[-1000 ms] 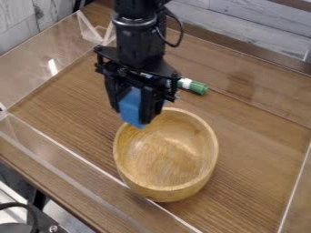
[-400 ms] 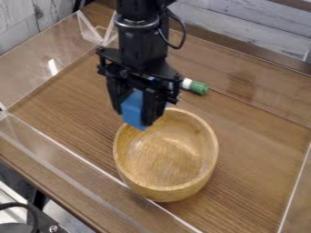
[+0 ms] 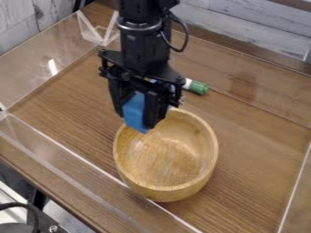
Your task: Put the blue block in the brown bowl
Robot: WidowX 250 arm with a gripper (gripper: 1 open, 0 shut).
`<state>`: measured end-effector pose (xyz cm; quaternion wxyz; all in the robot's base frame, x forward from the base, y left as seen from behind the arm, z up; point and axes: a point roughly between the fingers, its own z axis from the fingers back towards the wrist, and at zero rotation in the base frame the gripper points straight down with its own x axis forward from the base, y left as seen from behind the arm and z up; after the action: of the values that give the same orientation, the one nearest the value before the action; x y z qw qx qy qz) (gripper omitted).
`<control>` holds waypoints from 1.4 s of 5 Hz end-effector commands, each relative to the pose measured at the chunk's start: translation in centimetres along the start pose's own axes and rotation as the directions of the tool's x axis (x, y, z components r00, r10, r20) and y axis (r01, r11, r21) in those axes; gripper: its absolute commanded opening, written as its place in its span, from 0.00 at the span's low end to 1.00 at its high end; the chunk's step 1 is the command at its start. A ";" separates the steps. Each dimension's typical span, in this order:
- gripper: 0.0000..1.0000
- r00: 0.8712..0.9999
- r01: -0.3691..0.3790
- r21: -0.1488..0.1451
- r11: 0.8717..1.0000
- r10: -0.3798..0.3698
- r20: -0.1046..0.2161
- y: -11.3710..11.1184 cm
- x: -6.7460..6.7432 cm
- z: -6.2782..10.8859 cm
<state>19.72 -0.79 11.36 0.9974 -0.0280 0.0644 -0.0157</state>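
The blue block [image 3: 134, 113] hangs between the black fingers of my gripper [image 3: 136, 116], which is shut on it and points straight down. It is held just above the far left rim of the brown bowl [image 3: 170, 157], a wide light wooden bowl with a thick rim and nothing lying inside. The block's lower end sits about level with the rim's back edge. Part of the block is covered by the fingers.
A white-and-green marker pen [image 3: 192, 87] lies on the wooden table [image 3: 255, 127] behind the gripper, partly hidden by it. Clear plastic walls [image 3: 25, 136] ring the table on the left and front. Cables trail from the arm at the top.
The gripper with the blue block has edged very slightly to the right toward the bowl; otherwise nothing has visibly changed.
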 end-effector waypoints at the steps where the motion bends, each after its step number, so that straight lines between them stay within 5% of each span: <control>1: 0.00 0.999 0.008 0.002 1.000 -0.008 0.041 -0.3 0.1 1.0; 7: 0.00 0.998 0.026 -0.014 1.000 -0.026 0.052 -1.7 -0.4 0.7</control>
<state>18.99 -2.39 11.16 0.9969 -0.0362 0.0652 -0.0245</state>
